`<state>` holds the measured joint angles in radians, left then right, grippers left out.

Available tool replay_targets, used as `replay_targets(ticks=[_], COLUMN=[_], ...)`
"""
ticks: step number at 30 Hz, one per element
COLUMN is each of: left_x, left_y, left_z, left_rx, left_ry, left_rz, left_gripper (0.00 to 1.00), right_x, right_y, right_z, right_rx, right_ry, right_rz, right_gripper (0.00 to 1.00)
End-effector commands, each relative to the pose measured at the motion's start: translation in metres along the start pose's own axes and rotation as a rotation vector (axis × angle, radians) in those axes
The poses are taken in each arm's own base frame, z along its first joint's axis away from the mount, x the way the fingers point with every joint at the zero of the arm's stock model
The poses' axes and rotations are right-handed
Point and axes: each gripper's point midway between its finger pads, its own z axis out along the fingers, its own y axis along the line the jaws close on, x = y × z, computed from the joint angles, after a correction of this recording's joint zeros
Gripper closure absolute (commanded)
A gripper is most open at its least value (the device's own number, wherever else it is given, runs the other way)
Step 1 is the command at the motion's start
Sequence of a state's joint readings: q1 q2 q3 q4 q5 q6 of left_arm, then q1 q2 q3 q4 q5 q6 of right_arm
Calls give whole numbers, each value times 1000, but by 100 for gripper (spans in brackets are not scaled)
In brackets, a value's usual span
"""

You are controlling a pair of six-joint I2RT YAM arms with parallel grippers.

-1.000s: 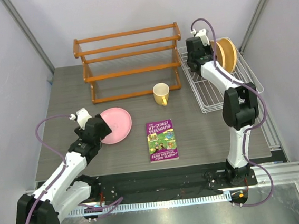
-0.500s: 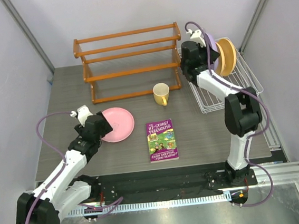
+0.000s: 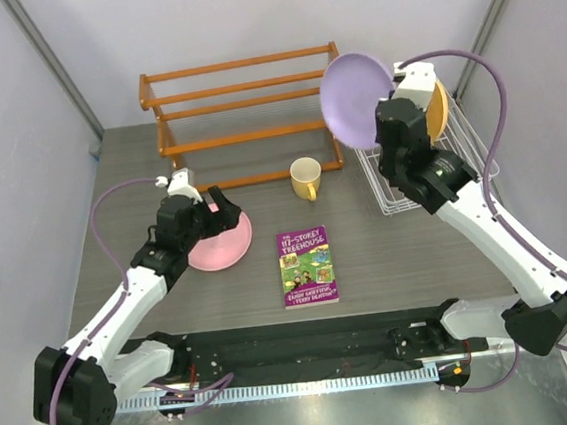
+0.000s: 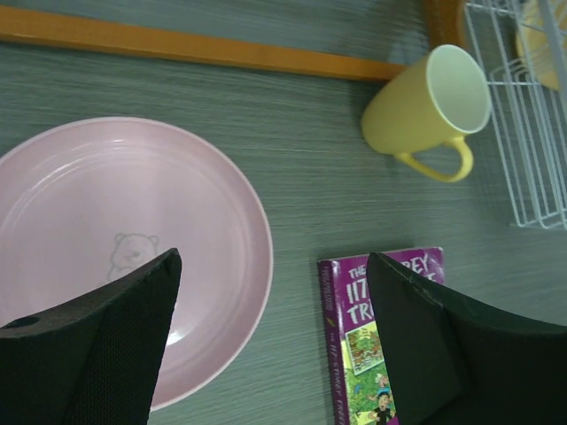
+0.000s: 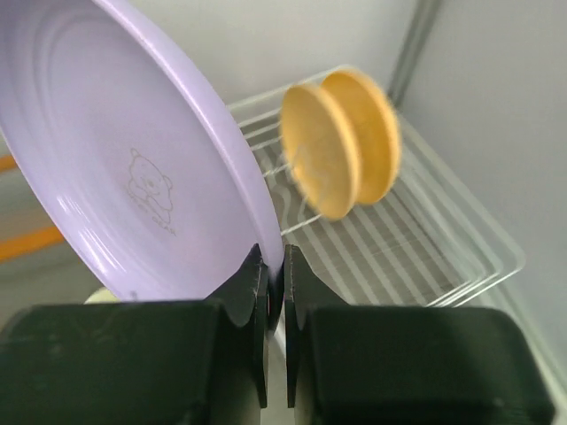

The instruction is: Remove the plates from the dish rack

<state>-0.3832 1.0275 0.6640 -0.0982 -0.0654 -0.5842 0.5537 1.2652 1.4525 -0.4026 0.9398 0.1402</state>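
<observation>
1. Above the left edge of the dish rack [image 3: 390, 200] [image 5: 416, 239] [image 4: 524, 133], the lilac plate [image 3: 356, 98] [image 5: 115, 168] is held raised and tilted, clear of the wire bars. A small bear print is shown on its face in the right wrist view.
2. The right claw [image 3: 391, 104] [image 5: 270, 266] is pressed together on the lower rim of the lilac plate, which is pinched between the two fingers.
3. Inside the dish rack, toward its far end, two orange-tan plates are stood on edge among the bars. They are blurred in the right wrist view.
4. Well to the left of the dish rack, the pink plate [image 3: 222, 247] [image 4: 133, 257] is laid flat on the table [image 3: 388, 253] [image 4: 310, 177]. A faint bear print is seen on it too.
5. The left claw [image 3: 213, 211] [image 4: 273, 261] is spread wide and nothing is gripped by it. It is hung over the side of the pink plate that faces the dish rack, and no contact with the plate can be made out.
6. Just left of the dish rack, a yellow mug [image 3: 305, 178] [image 4: 425, 102] is seen on the table.
7. A purple children's book [image 3: 307, 266] [image 4: 381, 336] is laid flat to the left of the dish rack and nearer the arm bases, between the rack and the pink plate.
8. An orange wooden shelf rack [image 3: 244, 116] [image 4: 221, 53] is placed to the left of the dish rack, its right end near the rack's far left corner.
</observation>
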Motion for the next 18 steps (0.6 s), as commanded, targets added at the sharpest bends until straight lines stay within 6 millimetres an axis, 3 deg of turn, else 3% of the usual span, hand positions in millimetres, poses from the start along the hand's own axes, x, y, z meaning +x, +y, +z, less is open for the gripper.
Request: replay_targets(ticks=[1,2,5,18], left_x=[-18,-16,-16,-21], left_y=[-40,-44,-53,-76], left_z=[1,1,1,-1], left_rx=[192,212,267,415], left_ry=[-31,-24,-37,-87], left_rz=[14,8,-8,-79], left_gripper=[15,15,15,16], right_x=[67,72,81,124], right_y=[50,64,82,124], right_z=[-22,-31,-45,-74], right_rx=[-241,-314,-398,-587], right_ry=[208,233,265,400], right_rz=[67,83,122,233], right_gripper=[99,99,99,99])
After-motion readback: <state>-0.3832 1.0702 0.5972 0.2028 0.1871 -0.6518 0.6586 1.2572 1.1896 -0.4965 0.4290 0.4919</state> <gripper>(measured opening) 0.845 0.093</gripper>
